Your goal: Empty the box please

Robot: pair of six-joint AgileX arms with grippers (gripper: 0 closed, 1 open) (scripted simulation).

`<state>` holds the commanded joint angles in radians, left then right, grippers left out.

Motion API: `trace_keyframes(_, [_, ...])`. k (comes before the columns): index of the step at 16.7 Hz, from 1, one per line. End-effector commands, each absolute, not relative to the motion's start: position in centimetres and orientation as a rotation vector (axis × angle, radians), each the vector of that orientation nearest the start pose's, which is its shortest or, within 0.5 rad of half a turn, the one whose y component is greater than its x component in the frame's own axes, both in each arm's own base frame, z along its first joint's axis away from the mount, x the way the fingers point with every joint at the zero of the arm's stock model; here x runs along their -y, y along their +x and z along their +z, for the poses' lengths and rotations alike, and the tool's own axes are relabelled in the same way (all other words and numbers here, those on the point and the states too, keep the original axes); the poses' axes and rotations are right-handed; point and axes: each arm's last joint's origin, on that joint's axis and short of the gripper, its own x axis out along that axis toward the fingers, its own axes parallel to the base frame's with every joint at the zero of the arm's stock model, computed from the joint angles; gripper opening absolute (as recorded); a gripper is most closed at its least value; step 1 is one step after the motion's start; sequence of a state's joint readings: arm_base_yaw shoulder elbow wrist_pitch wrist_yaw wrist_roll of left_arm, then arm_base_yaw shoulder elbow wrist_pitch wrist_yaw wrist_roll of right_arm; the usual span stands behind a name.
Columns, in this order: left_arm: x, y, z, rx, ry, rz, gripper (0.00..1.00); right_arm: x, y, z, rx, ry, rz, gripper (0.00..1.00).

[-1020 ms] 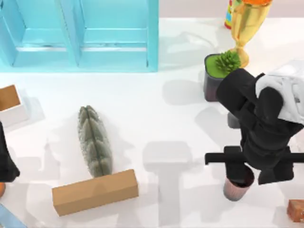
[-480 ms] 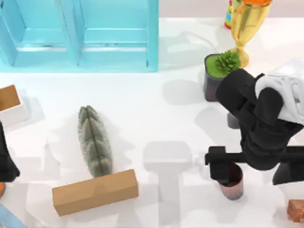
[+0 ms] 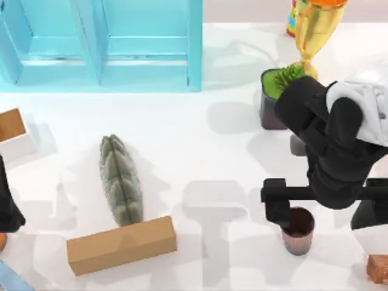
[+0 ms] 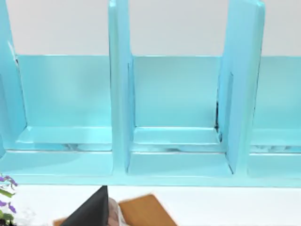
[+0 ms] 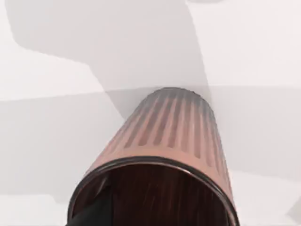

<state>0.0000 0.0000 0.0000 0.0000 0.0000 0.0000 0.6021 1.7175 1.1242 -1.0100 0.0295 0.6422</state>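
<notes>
— So where's the cup (image 3: 297,231)?
— On the counter (image 3: 212,145) at five o'clock. Your right end effector (image 3: 315,212) straddles it, fingers apart; centre them on the rim before you close.

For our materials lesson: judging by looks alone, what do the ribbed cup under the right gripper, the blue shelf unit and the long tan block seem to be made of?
Ribbed cup: probably plastic or metal; reddish-brown, fine vertical ridges, soft sheen, dark rim.
Blue shelf unit: looks like painted wood or plastic; smooth, glossy turquoise panels.
Tan block: likely cardboard or plain wood; flat, matte brown faces, no visible grain.
</notes>
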Motion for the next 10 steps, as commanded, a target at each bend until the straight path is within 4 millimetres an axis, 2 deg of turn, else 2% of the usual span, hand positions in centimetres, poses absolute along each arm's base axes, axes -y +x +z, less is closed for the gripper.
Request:
trace_keyframes(6, [0.1, 10.6, 16.0, 0.0, 0.0, 0.0, 1.0, -16.9, 24.4, 24.1, -1.584, -0.01, -0.068, 1.0])
trace_keyframes(8, [0.1, 10.6, 16.0, 0.0, 0.0, 0.0, 1.0, -16.7, 24.2, 25.4, -1.581, -0.009, -0.067, 1.0])
trace_keyframes(10, [0.1, 10.6, 16.0, 0.0, 0.0, 0.0, 1.0, -16.7, 24.2, 25.7, -1.58, -0.008, -0.066, 1.0])
